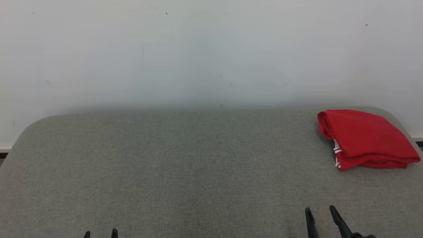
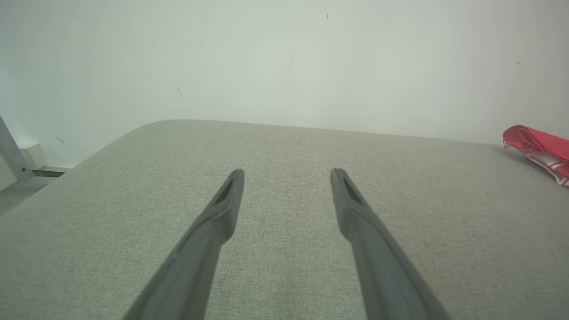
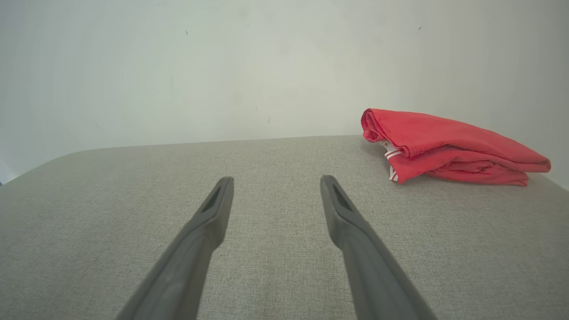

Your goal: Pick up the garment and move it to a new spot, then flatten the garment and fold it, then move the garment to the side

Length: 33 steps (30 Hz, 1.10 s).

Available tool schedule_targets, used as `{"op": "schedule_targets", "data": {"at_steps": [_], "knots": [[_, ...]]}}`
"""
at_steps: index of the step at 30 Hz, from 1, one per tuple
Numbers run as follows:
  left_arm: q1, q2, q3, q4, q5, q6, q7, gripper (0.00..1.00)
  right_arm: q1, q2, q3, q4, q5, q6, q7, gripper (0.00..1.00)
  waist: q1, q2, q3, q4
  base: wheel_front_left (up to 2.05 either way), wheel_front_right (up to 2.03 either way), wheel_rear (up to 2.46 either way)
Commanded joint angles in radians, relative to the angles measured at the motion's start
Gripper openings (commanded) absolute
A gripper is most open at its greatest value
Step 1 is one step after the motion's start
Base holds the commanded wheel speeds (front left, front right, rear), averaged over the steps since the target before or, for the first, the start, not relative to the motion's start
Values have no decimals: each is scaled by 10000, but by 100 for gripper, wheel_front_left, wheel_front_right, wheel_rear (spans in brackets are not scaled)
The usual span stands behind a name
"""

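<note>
Since garment point(image 1: 366, 138) lies folded at desk point(image 1: 185, 165) far-R corner, we log both jaws wide, empty, parked clear: task prob. done.

The garment point(image 1: 365, 138) lies on the table's point(image 1: 185, 165) far right corner (wall point(image 1: 198, 49) behind).

No text, label, brand, number or sign can be read. The only markings are white stripes point(image 1: 337, 152) at the near left edge of the garment point(image 1: 366, 138); they are plain bands, not letters.
</note>
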Motion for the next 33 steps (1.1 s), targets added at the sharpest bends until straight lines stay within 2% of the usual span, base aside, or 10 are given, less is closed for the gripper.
{"op": "schedule_targets", "data": {"at_steps": [1, 23, 24, 28, 33], "knots": [[88, 38, -21, -40, -22, 11, -24, 100, 72, 29, 17, -18, 63, -20, -6, 100, -1, 0, 20, 5, 0, 0, 0], [149, 126, -67, -126, -72, 11, -24, 100, 126, 28, 120, -19, 90, -20, -8, 100, -1, 0, 50, -96, 0, 0, 0], [90, 93, -71, -84, -59, 0, 0, 0, 67, 2, 109, -4, 63, 0, 2, 0, 0, 0, 51, -98, 0, 0, 0], [113, 31, -124, 226, -176, -2, 23, 0, 185, 2, 116, 268, 175, 0, 20, 0, 0, 0, 57, -100, 0, 0, 0], [-76, 42, -153, 240, -1228, 2, 254, 0, 118, -46, 32, 152, 1290, -1, 232, 0, 0, 0, 100, -107, 0, 0, 0]]}}
